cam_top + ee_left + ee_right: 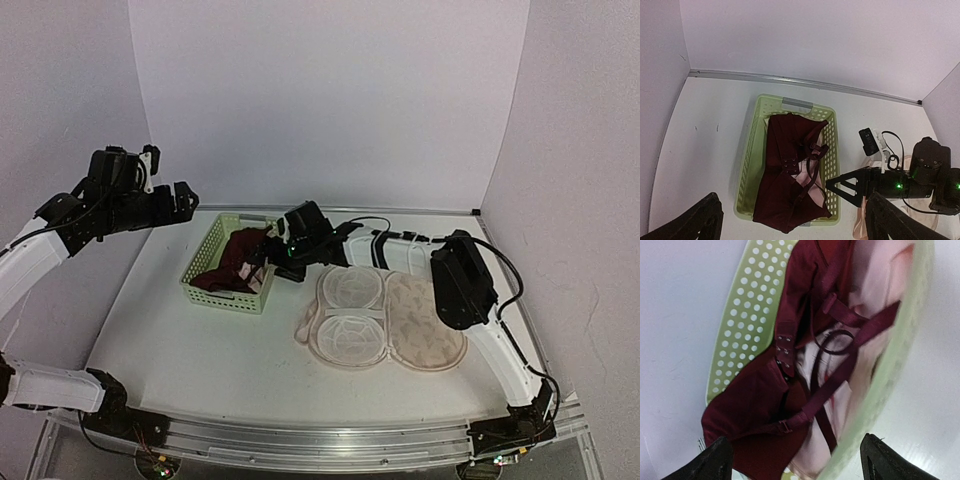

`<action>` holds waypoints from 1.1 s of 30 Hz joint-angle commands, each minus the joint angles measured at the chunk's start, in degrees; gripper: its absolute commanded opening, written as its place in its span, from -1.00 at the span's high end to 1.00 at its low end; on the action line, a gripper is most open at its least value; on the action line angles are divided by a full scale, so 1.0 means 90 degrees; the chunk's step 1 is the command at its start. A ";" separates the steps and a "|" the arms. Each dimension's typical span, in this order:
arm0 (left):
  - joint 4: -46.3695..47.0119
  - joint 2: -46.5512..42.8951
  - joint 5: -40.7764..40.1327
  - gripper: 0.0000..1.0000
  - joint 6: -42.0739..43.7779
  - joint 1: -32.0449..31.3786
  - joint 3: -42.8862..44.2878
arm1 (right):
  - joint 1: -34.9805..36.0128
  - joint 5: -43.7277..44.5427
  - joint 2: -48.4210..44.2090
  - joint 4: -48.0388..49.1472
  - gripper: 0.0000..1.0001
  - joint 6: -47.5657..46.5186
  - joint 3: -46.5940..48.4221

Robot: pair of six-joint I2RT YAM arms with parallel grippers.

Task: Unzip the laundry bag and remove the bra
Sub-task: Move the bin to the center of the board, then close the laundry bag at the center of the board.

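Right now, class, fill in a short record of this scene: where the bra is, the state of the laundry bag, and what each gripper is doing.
bra: out of the bag, lying crumpled in the green basket
laundry bag: spread open flat on the table, right of the basket
left gripper: open, raised above the table's left side, holding nothing
right gripper: open, at the basket's right edge, nothing between its fingers

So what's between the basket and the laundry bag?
The right end effector, at the basket's right rim; otherwise bare table up to the laundry bag. Seen in top external view.
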 commanded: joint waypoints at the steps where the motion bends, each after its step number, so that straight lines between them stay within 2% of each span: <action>1: 0.0067 -0.0052 0.0247 -0.99 0.0060 -0.0001 0.0092 | -0.0102 0.0514 -0.1555 0.0161 -0.79 -0.0556 -0.1077; 10: 0.0085 -0.0067 0.0368 -0.99 0.0146 -0.0008 0.0220 | -0.0407 0.1731 -0.4460 0.0086 -0.78 -0.1764 -0.3884; 16: 0.0085 -0.0042 0.0334 -0.99 0.0191 -0.0003 0.0329 | -0.0638 0.2775 -0.6036 -0.0375 -0.72 -0.2374 -0.5036; 27: 0.0090 -0.0019 0.0404 -0.99 0.0216 -0.0008 0.0467 | -0.1763 0.3516 -0.7727 -0.2012 -0.61 -0.2838 -0.6496; 33: 0.0088 -0.0040 0.0333 -0.99 0.0216 -0.0008 0.0429 | -0.2581 0.2950 -0.8144 -0.2405 -0.60 -0.2497 -0.7692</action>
